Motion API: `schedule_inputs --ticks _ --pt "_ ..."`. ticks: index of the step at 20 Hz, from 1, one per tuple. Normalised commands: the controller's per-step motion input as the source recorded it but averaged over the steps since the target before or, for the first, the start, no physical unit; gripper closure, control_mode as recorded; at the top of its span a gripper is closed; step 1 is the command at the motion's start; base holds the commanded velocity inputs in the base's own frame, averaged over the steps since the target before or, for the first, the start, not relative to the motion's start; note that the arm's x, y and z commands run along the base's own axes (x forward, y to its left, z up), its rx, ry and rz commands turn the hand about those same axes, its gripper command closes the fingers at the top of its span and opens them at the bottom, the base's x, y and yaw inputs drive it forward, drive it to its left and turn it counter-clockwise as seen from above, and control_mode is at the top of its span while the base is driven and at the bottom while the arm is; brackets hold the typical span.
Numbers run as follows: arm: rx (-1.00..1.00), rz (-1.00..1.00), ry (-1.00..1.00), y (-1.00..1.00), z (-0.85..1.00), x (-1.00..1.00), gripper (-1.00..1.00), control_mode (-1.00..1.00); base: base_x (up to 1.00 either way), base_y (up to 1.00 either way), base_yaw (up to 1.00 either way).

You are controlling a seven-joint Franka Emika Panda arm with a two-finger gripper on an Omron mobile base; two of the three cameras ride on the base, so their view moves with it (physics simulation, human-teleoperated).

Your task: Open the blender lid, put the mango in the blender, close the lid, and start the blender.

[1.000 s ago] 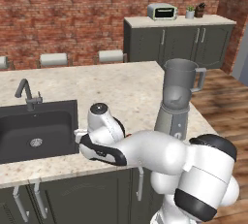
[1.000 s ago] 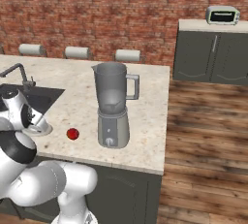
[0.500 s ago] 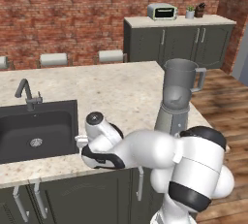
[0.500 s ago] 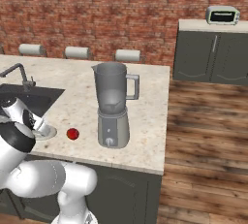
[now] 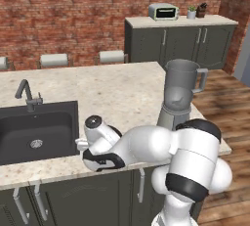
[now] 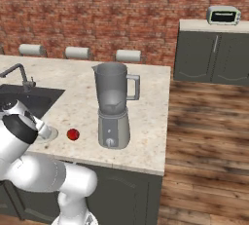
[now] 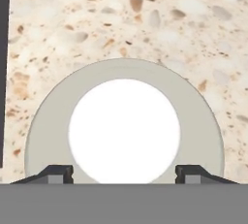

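Gripper: the gripper [image 7: 124, 175] points straight down at the counter, its two dark fingertips [image 7: 57, 173] spread wide, one on each side of the white centre cap. Nothing is clamped between them.
Lid: the blender lid [image 7: 124, 126] lies flat on the speckled counter [image 7: 160, 19], directly under the hand. In the right base view the lid [image 6: 47, 134] shows as a pale disc near the front edge of the counter, partly behind the arm's wrist.
Mango: the mango [image 6: 73, 134] sits on the counter just beside the lid, between it and the blender base, touching neither.
Blender: the blender [image 6: 113, 106] stands upright near the front edge of the counter, jar open at the top, handle on the side away from the sink, knob facing front. In the left base view the blender [image 5: 179, 93] rises behind the arm's shoulder.
Sink: the dark sink [image 5: 36, 132] with its faucet [image 5: 27, 95] lies beside the hand, on the side away from the blender; its dark edge runs along one side of the hand view.
Background: a toaster oven [image 5: 163, 11] sits on the far cabinet against the brick wall.
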Motion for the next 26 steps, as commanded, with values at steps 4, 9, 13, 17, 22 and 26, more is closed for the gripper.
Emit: schedule_inputs --ticks 4,9,13,17,22,26 --pt "0.0 -0.02 0.0 0.0 0.0 0.0 -1.0 -1.0 0.0 0.0 0.0" --pt "0.0 0.0 0.0 0.0 0.28 0.0 -1.0 -1.0 0.0 0.0 0.0" --pt "0.0 0.0 0.0 -0.05 0.57 0.0 -1.0 -1.0 0.0 0.0 0.0" --pt "0.0 0.0 -0.01 -0.51 0.46 0.0 -1.0 -1.0 0.0 0.0 0.0" --pt "0.0 0.0 0.0 -0.85 0.04 0.0 -1.0 -1.0 0.0 0.0 0.0" --pt "0.0 0.0 0.0 -0.81 0.0 0.0 -1.0 -1.0 0.0 0.0 0.0"
